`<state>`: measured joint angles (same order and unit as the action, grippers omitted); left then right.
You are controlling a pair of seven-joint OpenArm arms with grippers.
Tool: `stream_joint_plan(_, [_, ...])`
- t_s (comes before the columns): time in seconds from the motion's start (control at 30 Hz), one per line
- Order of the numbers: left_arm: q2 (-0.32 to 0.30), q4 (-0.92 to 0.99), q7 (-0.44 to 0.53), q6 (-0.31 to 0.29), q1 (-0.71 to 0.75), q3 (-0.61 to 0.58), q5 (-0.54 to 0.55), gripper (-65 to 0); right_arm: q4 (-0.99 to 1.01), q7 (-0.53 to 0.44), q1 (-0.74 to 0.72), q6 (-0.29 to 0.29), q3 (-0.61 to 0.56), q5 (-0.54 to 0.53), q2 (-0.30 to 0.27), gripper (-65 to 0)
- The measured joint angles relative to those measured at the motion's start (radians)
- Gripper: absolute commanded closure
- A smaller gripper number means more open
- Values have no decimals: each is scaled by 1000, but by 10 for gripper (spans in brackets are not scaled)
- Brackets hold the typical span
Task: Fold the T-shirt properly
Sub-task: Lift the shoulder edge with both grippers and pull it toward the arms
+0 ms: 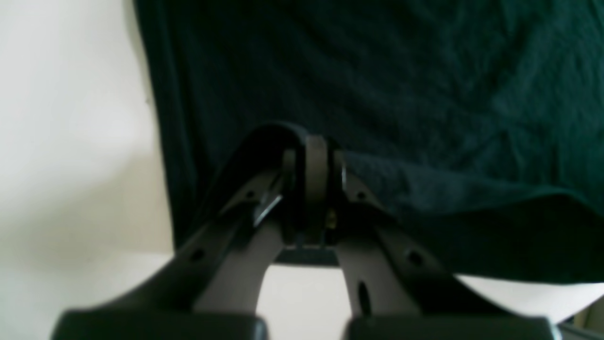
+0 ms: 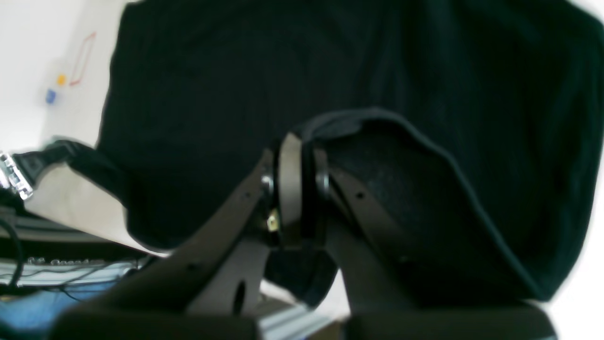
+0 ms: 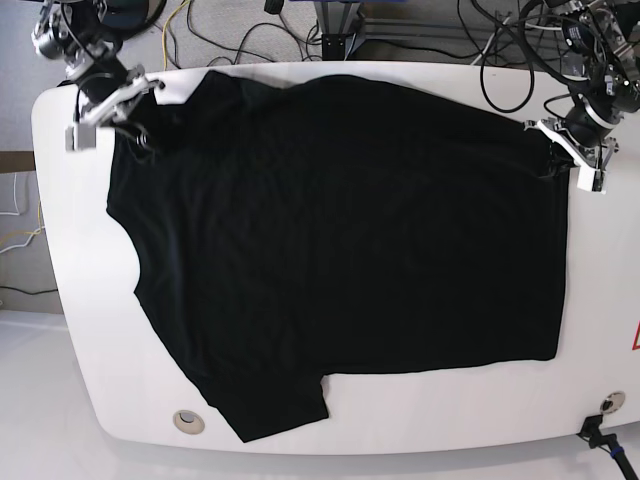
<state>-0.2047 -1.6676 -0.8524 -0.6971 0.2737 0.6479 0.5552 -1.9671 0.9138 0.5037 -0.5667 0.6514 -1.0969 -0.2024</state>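
The black T-shirt (image 3: 340, 240) lies with its front part on the white table (image 3: 60, 300), its far edge held up in the air by both grippers, one short sleeve pointing to the front at the left. My left gripper (image 3: 553, 152) is at the shirt's far right corner, shut on a raised fold of the T-shirt (image 1: 377, 85); cloth hangs from the left gripper's fingertips. My right gripper (image 3: 137, 128) is at the far left corner, shut on the T-shirt (image 2: 226, 94). There a pinched ridge of cloth hangs from the right gripper (image 2: 298, 156). No neck tag is visible.
Cables (image 3: 300, 30) run along the floor behind the table's far edge. A round hole (image 3: 187, 421) sits near the front left rim. A red mark (image 3: 634, 338) lies at the right edge, and a red outline (image 2: 82, 59) shows on the table in the right wrist view.
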Motion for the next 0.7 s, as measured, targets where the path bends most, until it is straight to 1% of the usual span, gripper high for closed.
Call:
stream_joint_plan(0.03, [-4,17,1,0,-14,1,-1,0,11,10,-30,0,0,-3,0,0])
stream_joint_plan(0.13, [-4,74,3,0,-74,3,-1,0,26,41,-110,62,3,9,-1,0])
stream_joint_plan(0.2, [-4,103,2,0,-106,3,-1,0,47,69,-183,84,3,8,-1,0])
stream_joint_plan(0.27, [-4,111,2,1,-129,4,-2,0,99,96,-254,84,2,0,-4,0])
stream_joint_plan(0.4, [-4,114,1,1,-192,3,-1,0,206,120,-326,89,2,8,-11,0])
stream_joint_plan(0.53, [-3,114,0,0,-237,3,-2,0,321,120,-415,89,-55,15,-50,0])
stream_joint_plan(0.63, [-4,115,2,0,-266,4,-51,0,403,111,-472,87,-82,0,-66,0])
stream_joint_plan(0.7, [-3,115,0,0,-279,3,-76,0,457,120,-512,90,-103,19,-66,0])
